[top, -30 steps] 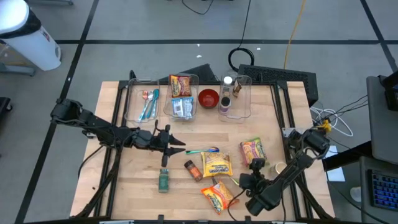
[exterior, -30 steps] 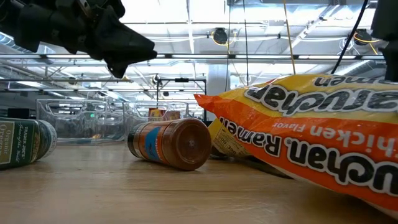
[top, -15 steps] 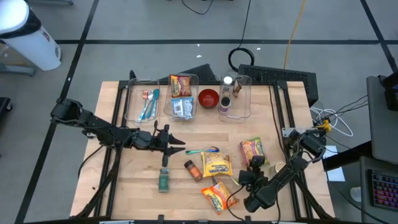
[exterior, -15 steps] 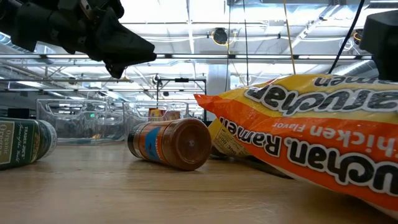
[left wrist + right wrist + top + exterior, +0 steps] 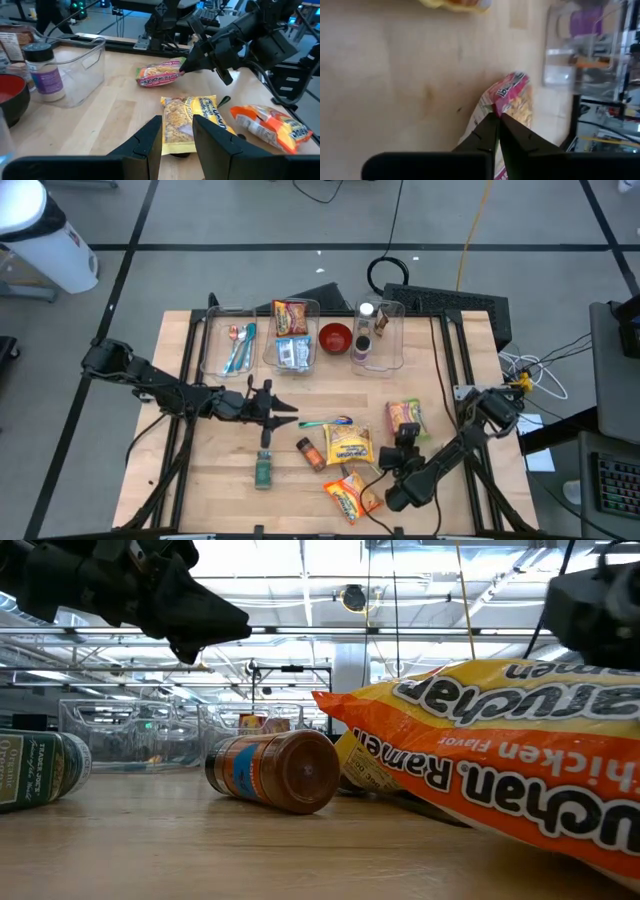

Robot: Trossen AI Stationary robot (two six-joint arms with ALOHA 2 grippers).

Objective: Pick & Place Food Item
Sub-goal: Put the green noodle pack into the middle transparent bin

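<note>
Seemingly mid-pickup, the right gripper (image 5: 403, 432) pinches its fingers together on the pink ramen packet's (image 5: 404, 418) corner, right of the yellow noodle pack (image 5: 347, 444); the left gripper (image 5: 283, 414) waits, fingers slightly apart.

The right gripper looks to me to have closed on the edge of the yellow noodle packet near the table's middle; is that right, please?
Not quite. The right gripper has closed on the edge of the pink ramen packet, as the right wrist view shows; the left wrist view shows the same pinch. The yellow noodle packet lies untouched near the table's middle in the high view.
</note>
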